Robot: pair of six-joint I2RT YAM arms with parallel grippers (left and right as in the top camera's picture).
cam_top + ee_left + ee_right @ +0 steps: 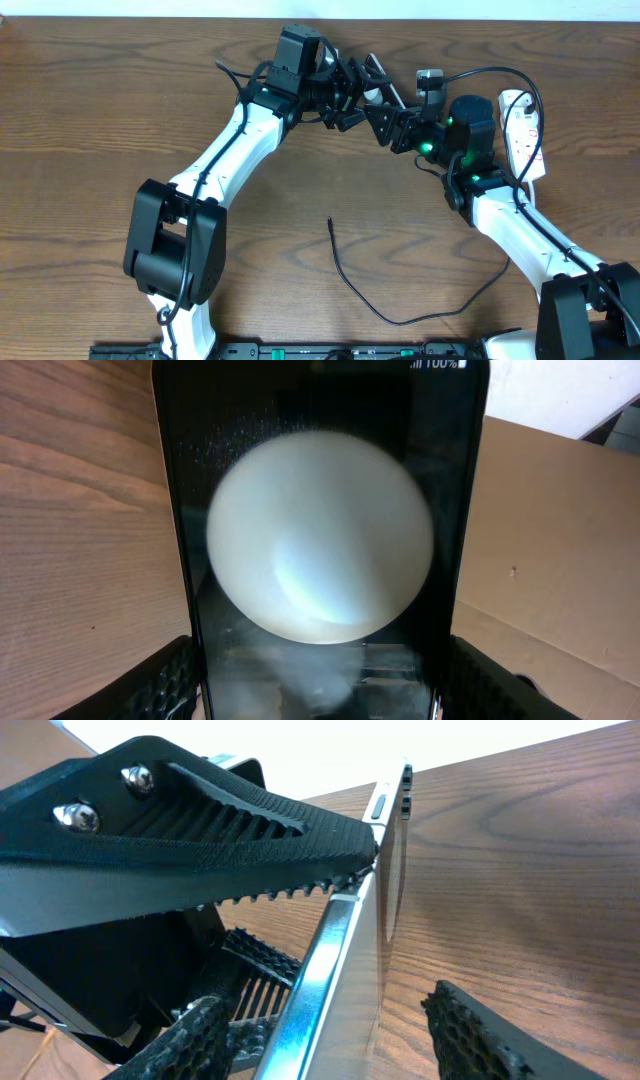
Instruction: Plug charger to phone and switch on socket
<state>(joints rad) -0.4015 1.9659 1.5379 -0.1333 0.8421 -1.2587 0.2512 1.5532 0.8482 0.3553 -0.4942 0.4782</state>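
- My left gripper (330, 688) is pinching the phone (320, 540). One ribbed pad (170, 680) bears on each long edge, at the end nearest the wrist.
- This grip carries the phone clear of the table (100, 120), at the far centre of the scene. It leaves the screen uncovered; the screen faces the left wrist camera and shows one large round white image.
- My right gripper (335, 1035) is spread, with one finger on each side of the phone's thin edge.
- The finger (470, 1030) on the screen side stands apart from the glass. The other finger sits just beside the back, and I cannot tell whether it touches.
- Judgement: I hold the phone between both tools to steady it or pass it across, so that one arm is freed for the cable. I cannot see which end carries the port.
- The charger (400, 322) lies loose on the near centre of the table, well apart from both grippers. Its tip (330, 221) points toward the far side.
- Neither tool holds the charger, so I judge that plugging has not begun.
- The socket (525, 130) lies at the far right, just beside my right arm and partly hidden by it. Its switches are too small to read.
- Caution: if both tools clamp at once and either arm moves, the phone may twist. One tool should release before the other travels.
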